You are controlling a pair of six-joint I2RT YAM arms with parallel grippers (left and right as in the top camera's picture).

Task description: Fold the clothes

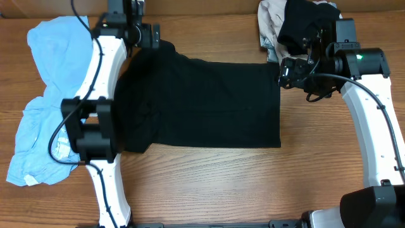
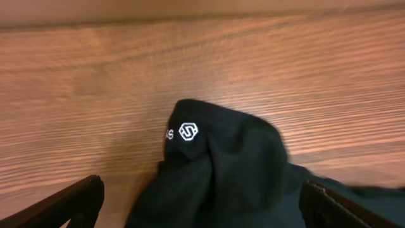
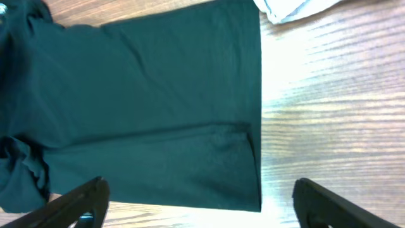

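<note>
At opposite edges of the black shirt (image 1: pixel 209 101), left hand (image 2: pixel 201 190) and right hand (image 3: pixel 201 185) gape.

left arm (image 1: pixel 101 82): white links, black joints; runs from near side straight up to far side, bulky black joint block midway. left gripper (image 1: pixel 150 36) at far end, turned rightward; jaws spread wide, fingers (image 2: pixel 63 202) at lower corners of wrist view.
right arm (image 1: pixel 373 120): rises from near right corner, bends inward at far side, green light (image 1: pixel 361 58) lit on upper link. right gripper (image 1: pixel 286 71) points leftward; jaws wide apart, its fingers (image 3: pixel 76 199) at lower corners of wrist view.
</note>
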